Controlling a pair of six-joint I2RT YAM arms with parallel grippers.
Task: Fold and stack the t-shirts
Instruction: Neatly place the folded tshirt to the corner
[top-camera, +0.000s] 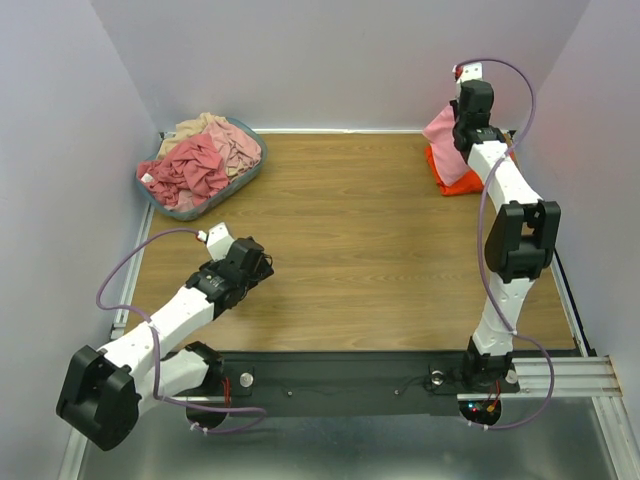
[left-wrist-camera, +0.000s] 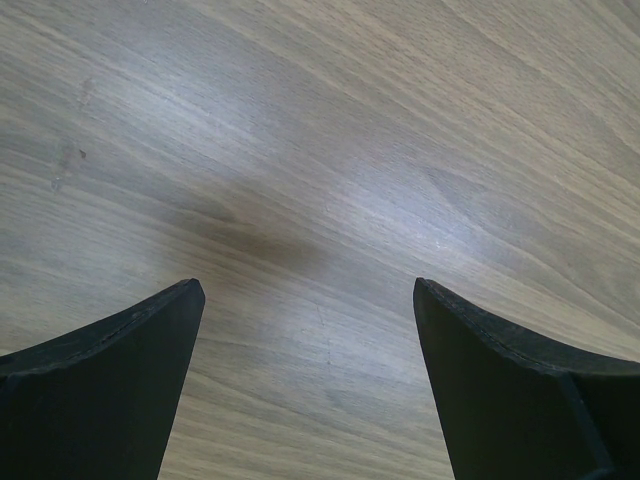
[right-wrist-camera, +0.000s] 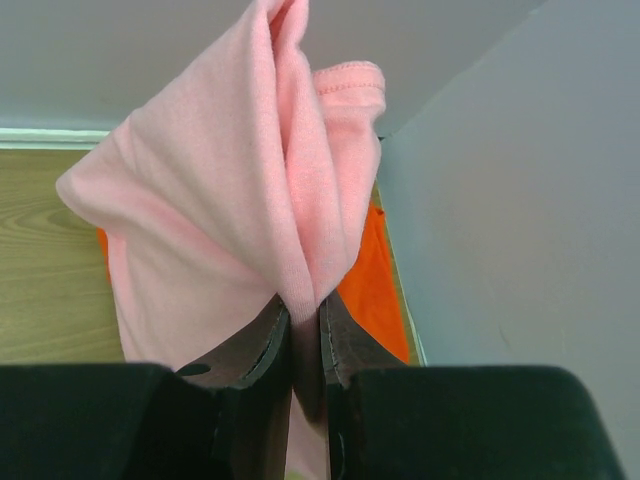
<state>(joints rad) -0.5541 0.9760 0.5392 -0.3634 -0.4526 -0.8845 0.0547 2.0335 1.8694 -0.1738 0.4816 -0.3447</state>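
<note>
**Light pink t-shirt (top-camera: 443, 138) pinched in right end effector (right-wrist-camera: 303, 312), far right corner of counter (top-camera: 350, 250)**

Right end effector: jaws closed tight on a bunched fold of the light pink t-shirt. The fabric is squeezed into the thin slit between the fingers (right-wrist-camera: 258, 350). In the wrist view the cloth fans out from the pinch, and a stitched hem (right-wrist-camera: 350, 78) shows at the top. Can't tell if that hem is sleeve or collar.

Orange t-shirt (right-wrist-camera: 378, 290) lies behind the pink one and is mostly covered. Only a strip on the right and a sliver on the left show. Both shirts sit against the right wall (right-wrist-camera: 520, 200), where it meets the back wall.

In the top view the right arm is stretched out to that corner, its fingertips hidden by its own wrist. Not clear whether the pink shirt is lifted or resting on the orange one.

Left end effector (left-wrist-camera: 307, 290): jaws wide apart, nothing held, over bare wood-grain counter at near left. The wrist view shows only the two dark fingertips (left-wrist-camera: 110, 380); the rest is cut off by the frame.

Grey-blue oval basket (top-camera: 190, 212) is at the far left corner. It holds crumpled dusty rose shirts (top-camera: 190, 172) and a beige shirt (top-camera: 222, 138), heaped above the rim. The number of pieces in the heap is hard to make out. The basket is well apart from the pink and orange pair.
</note>
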